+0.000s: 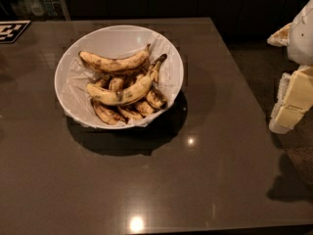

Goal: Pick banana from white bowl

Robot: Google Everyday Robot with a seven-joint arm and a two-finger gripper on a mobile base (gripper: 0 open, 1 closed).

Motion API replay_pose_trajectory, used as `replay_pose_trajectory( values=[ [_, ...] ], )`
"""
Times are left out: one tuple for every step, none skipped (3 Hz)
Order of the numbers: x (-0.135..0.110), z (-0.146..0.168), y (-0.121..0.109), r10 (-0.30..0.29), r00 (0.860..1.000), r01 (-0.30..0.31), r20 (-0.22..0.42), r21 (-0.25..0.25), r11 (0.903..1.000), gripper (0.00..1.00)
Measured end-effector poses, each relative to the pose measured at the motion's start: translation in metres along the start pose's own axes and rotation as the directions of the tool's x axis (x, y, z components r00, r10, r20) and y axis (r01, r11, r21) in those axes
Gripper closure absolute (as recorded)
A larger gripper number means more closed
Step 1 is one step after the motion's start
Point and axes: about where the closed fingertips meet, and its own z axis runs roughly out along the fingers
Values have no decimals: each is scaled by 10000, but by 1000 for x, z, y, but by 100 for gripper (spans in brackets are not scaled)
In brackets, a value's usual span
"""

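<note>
Rounded white arm shell (303,31) above a blocky, cream-yellow hand (291,104) at the right edge

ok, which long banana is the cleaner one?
The front banana, across the pile's middle; the rear banana is blotchier. The gripper hangs far right, off the table.

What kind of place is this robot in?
Likely a kitchen or break area set up for robot tests: dark table, white bowl of bananas, printed marker tag at its far-left corner. The gripper hangs off the table's right.
</note>
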Motion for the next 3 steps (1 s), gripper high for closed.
replay_pose_trajectory(
  values=[
    [0, 0, 0, -1, 10000, 1, -2, 1, 10000, 0],
    [-7, 0, 0, -100, 9998, 102, -195, 104, 9999, 0],
    [-38, 17, 11, -740, 9896, 697, -1234, -384, 9968, 0]
  ],
)
